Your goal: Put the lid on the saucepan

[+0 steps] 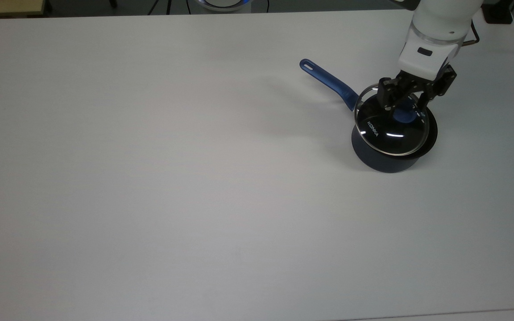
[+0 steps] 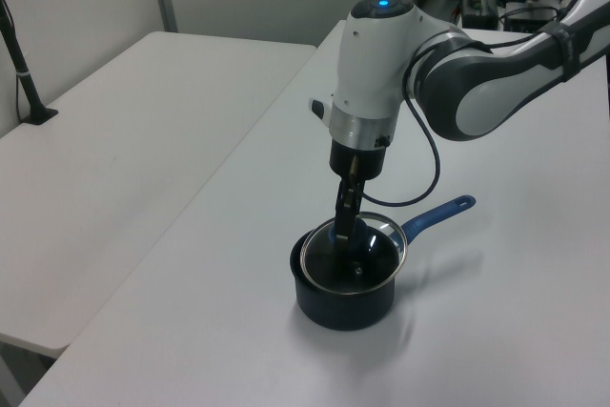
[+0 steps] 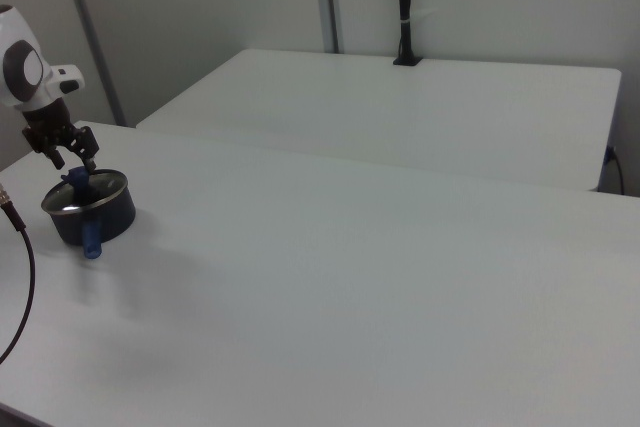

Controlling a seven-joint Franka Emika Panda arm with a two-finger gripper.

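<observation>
The dark navy saucepan stands at the top view's right side, its long blue handle pointing up and left. The glass lid lies on the pan's mouth, slightly askew toward the top view's left, so a strip of rim shows on the right. Its blue knob is free. My gripper hangs open just above the knob, one finger on each side, holding nothing. In the left view the gripper is over the lid and saucepan. The right view has gripper and saucepan at far left.
The white table stretches wide to the top view's left of the pan; its right edge lies close beyond the arm. A second white table stands beside it, with a black post at its far end. A cable hangs from the arm.
</observation>
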